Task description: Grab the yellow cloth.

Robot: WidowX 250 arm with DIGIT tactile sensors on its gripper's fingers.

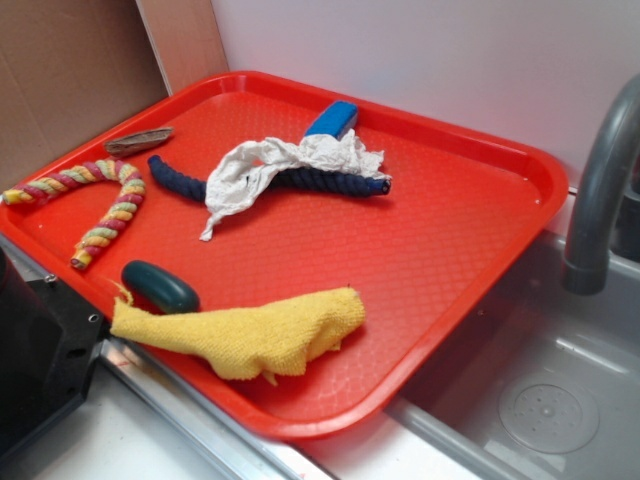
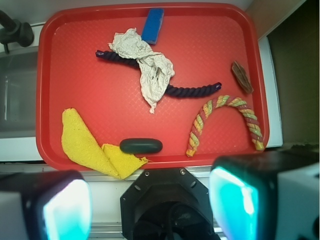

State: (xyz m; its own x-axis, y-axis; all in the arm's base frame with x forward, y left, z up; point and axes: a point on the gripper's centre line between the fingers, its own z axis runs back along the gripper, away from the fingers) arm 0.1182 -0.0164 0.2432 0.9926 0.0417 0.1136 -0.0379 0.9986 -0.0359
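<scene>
The red tray (image 1: 480,230) fills the counter beside a sink (image 1: 540,400), its raised rim keeping the loose items from sliding off, and most of what is in it lies flat and spread apart, though the white rag overlaps the dark blue rope. The gripper (image 2: 150,200) hangs above the counter just outside the tray's near edge, its two fingers (image 2: 60,210) spread wide apart with nothing between them; judging by that stance, the reach for the cloth has not begun. The yellow cloth (image 1: 250,325) lies in the tray's near corner on the sink side, its edge close to the rim, though whether it overlaps the rim is hard to tell from these angles. It is elongated and folded over at one end, its long axis running along the near edge, from the dark green oval piece (image 2: 141,145) beside its tip towards the sink. Farther back a white rag (image 2: 147,67) is draped over a dark blue rope (image 2: 190,91), near a blue block (image 2: 153,25), with a multicoloured rope (image 2: 225,117) curved apart.
</scene>
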